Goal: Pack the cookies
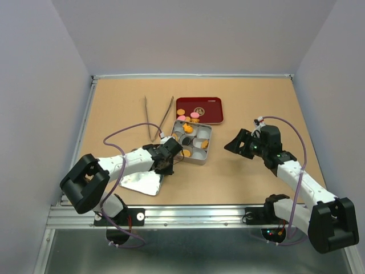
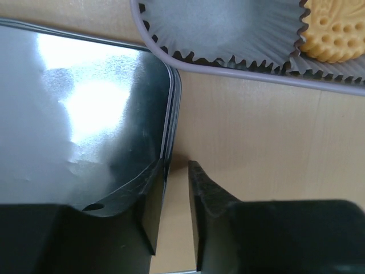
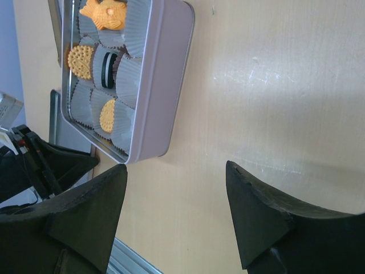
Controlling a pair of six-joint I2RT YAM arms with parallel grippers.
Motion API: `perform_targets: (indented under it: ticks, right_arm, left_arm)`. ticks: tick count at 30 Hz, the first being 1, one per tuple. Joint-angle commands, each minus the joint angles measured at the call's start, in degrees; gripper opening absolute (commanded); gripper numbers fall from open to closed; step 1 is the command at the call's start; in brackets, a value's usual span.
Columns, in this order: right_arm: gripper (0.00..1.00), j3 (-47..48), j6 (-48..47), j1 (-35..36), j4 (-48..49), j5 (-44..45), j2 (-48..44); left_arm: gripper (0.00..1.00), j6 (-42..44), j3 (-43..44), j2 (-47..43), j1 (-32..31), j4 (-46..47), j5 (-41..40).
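Tin: the silver tin [image 1: 193,142] sits open mid-table, its compartments lined with paper cups [image 2: 222,25].
Packed: five cookies [image 3: 81,61] show inside the tin (a fish-shaped orange one, a round yellow one, a dark sandwich, another yellow one and another orange one). The other cups look bare.
Unpacked: a few loose cookies [image 1: 188,118], pink and orange, lie just beyond the tin's far edge, on the red tray [image 1: 212,103].
Lid: the shiny lid [image 2: 85,114] lies flat on the table [image 1: 256,97], off the tin's near-left corner and apart from it.
Left gripper: the left gripper [image 2: 177,165] is low at the lid's edge nearest the tin. Its jaws are narrow, one finger over the lid and one on bare wood. A strip of table shows in the gap, so the rim does not look pinched yet.
Right gripper: the right gripper [image 3: 177,168] hangs to the right of the tin, jaws wide, with nothing between them.
Tongs: the tongs [image 1: 157,117] lie unused left of the tin.
Progress: judged under halfway. About half the cups are unfilled, cookies are left outside the tin, and the lid is not yet on.
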Motion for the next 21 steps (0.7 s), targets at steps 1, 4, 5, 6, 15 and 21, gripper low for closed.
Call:
perform_targets:
  ticks: [1,4,5,6,15,21]
  right_arm:
    - [0.75,-0.96,-0.29,-0.19,2.11,-0.27,-0.65]
    - [0.75,-0.52,-0.38,-0.19,2.19,-0.18,0.14]
    - [0.75,-0.26,-0.46,-0.28,2.19,-0.36,0.58]
    - [0.75,0.10,-0.55,-0.19,2.02,-0.62,0.84]
    - [0.75,3.00,-0.38,-0.19,1.58,-0.71,1.63]
    - [0.75,5.63,-0.82,-0.19,1.58,-1.23,4.36]
  left_arm:
    - [0.30,-0.56,-0.95,0.35,-0.25,1.06,-0.95]
    - [0.27,-0.29,-0.94,0.27,-0.33,0.98,-0.42]
    - [0.26,-0.29,-1.03,0.18,-0.42,1.06,-0.42]
    - [0.25,-0.29,-1.21,0.09,-0.42,1.24,-0.50]
    - [0.00,1.64,0.46,1.33,-1.04,1.59,1.43]
    - [0.00,2.61,5.11,-5.26,-1.04,-4.29,0.64]
